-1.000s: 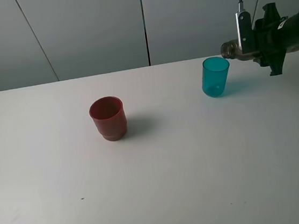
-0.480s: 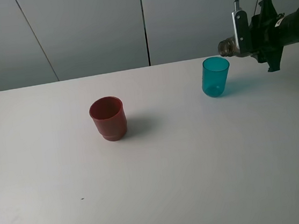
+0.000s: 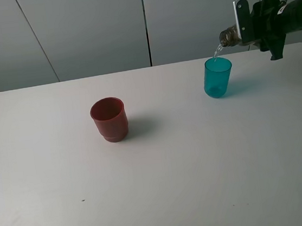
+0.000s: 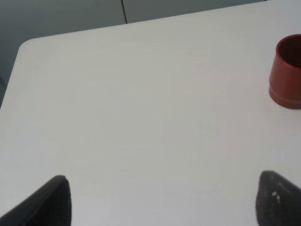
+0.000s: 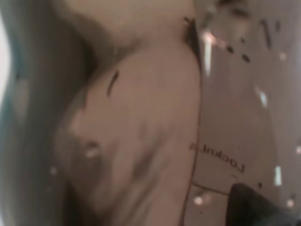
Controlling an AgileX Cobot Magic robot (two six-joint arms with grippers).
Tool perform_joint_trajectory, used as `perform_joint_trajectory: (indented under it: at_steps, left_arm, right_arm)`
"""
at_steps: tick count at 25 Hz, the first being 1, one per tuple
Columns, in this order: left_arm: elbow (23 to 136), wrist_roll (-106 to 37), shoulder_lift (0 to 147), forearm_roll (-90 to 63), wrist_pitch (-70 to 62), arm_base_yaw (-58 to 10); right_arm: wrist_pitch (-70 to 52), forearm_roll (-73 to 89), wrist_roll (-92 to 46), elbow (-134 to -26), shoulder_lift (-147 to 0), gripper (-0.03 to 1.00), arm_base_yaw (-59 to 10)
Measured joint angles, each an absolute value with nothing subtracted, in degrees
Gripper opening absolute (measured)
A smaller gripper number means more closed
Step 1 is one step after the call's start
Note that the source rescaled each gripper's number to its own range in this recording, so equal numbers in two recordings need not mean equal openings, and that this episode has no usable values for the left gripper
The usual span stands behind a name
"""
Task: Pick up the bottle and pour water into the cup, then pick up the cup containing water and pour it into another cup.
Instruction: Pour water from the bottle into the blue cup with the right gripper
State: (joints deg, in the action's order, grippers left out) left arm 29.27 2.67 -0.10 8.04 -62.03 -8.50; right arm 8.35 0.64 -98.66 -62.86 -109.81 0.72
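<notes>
The grey-brown bottle [image 3: 229, 36] lies tipped on its side in the air at the far right, with my right gripper [image 3: 258, 21] shut on it. Its neck points left over the teal cup [image 3: 217, 77], and a thin stream of water falls from it into the cup. The right wrist view is filled by the bottle's [image 5: 141, 122] wet translucent wall. The red cup [image 3: 109, 119] stands upright left of centre, and shows at the edge of the left wrist view [image 4: 287, 70]. My left gripper [image 4: 160, 202] hangs open above bare table, well away from the red cup.
The white table [image 3: 164, 182] carries only the two cups. Its far edge runs close behind the teal cup, in front of grey wall panels. A cable loops above the right arm [image 3: 298, 11].
The right arm has lifted and tilted the bottle further over the last second, bringing its neck above the teal cup's rim. Water now pours out. Both cups stay put.
</notes>
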Motion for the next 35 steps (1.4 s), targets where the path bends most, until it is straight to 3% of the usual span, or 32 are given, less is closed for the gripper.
perform_joint_trajectory:
  at_steps: [35]
  left_arm:
    - [29.27, 2.80, -0.10, 8.04, -62.03, -8.50]
  right_arm:
    - [7.45, -3.08, -103.87, -63.08, -109.81, 0.03, 0.72]
